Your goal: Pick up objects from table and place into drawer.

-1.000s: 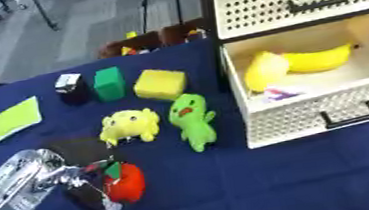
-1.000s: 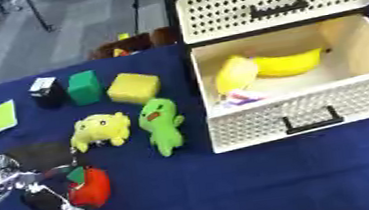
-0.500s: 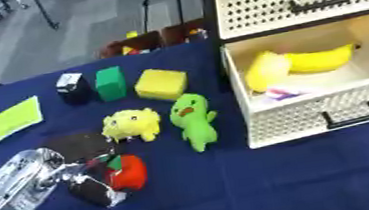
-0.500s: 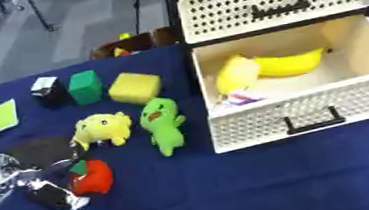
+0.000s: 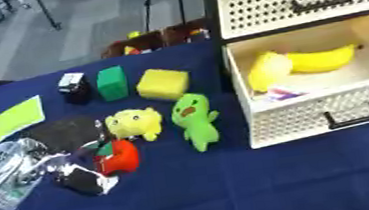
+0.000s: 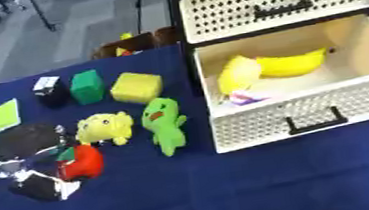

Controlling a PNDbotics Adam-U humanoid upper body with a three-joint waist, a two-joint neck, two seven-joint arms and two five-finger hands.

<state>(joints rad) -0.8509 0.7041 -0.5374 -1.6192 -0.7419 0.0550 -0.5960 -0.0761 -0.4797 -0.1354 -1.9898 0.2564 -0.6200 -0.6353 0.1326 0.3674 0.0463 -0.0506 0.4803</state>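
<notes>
Red toy [image 5: 117, 157] sits inside the left hand's [image 5: 58, 160] curled fingers, seemingly grasped.

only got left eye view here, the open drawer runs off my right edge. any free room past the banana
observer: yes. The right eye view shows the open drawer out to its right wall, and the floor between that wall and the banana is bare.
operator: whats beyond that wall
observer: a narrow strip of the blue table shows past it, up to the picture's edge.
</notes>
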